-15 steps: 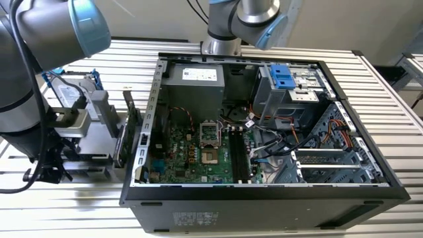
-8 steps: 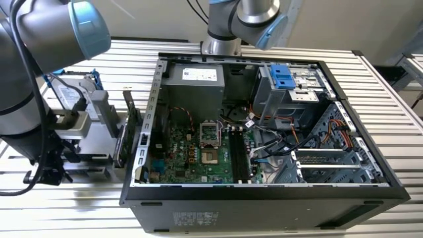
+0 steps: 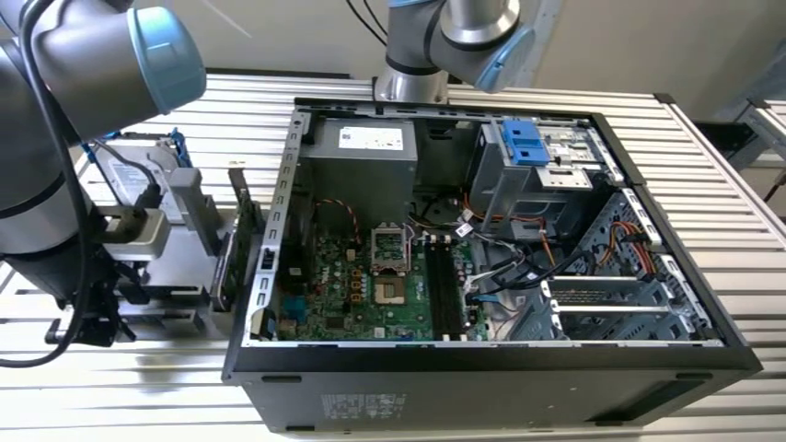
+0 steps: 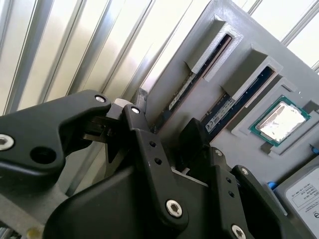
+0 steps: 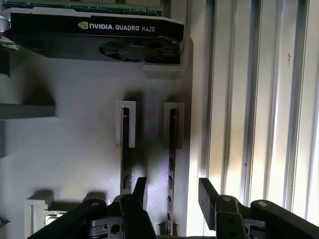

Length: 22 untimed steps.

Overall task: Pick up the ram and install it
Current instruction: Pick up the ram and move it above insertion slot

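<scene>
**Gripper over the parts holder.** The gripper [image 5: 173, 193] hangs above a grey holder [image 5: 75, 149] with its jaws apart. The ram [image 5: 172, 149] stands on edge in the holder slot nearest the slatted table [image 5: 259, 99]. Its near end lies between the two black fingers [image 5: 207, 191]; whether they touch it cannot be told. A second stick [image 5: 126, 149] stands in the neighbouring slot, just outside the other finger. A graphics card [image 5: 99, 42] sits at the holder's far end. In the second wrist view a processor [image 4: 279, 119] lies in a recess beside the sticks. In the exterior view the arm [image 3: 74, 120] reaches down at the exterior view's left of the open case [image 3: 491, 364], whose motherboard [image 3: 356, 285] is exposed.
</scene>
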{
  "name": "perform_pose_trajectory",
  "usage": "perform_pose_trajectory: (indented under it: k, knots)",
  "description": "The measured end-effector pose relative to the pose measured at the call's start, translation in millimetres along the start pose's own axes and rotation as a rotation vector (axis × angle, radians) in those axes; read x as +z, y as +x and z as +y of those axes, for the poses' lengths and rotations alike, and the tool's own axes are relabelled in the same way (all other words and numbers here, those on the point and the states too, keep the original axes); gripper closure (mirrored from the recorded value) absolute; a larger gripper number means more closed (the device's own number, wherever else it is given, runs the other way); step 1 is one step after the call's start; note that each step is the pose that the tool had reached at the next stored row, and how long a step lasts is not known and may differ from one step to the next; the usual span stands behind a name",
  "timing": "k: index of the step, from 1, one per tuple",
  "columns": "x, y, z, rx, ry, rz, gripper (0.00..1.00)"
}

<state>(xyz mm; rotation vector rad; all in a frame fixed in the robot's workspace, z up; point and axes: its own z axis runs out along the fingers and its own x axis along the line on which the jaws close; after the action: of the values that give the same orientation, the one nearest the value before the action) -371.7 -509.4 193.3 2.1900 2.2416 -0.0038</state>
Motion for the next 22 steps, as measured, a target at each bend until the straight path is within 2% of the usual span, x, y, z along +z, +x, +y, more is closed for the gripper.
perform_pose_trajectory:
  k: [12, 14, 16, 22]
  knots:
    - [0.2, 0.0, 0.0, -0.002, -0.0001, 0.0004, 0.00]
    - [0.4, -0.1, 0.0, -0.002, 0.0000, 0.0032, 0.00]
    - [0.8, 0.0, 0.0, -0.002, -0.0004, 0.0094, 0.00]
    - [0.8, 0.0, 0.0, -0.002, -0.0004, 0.0099, 0.00]
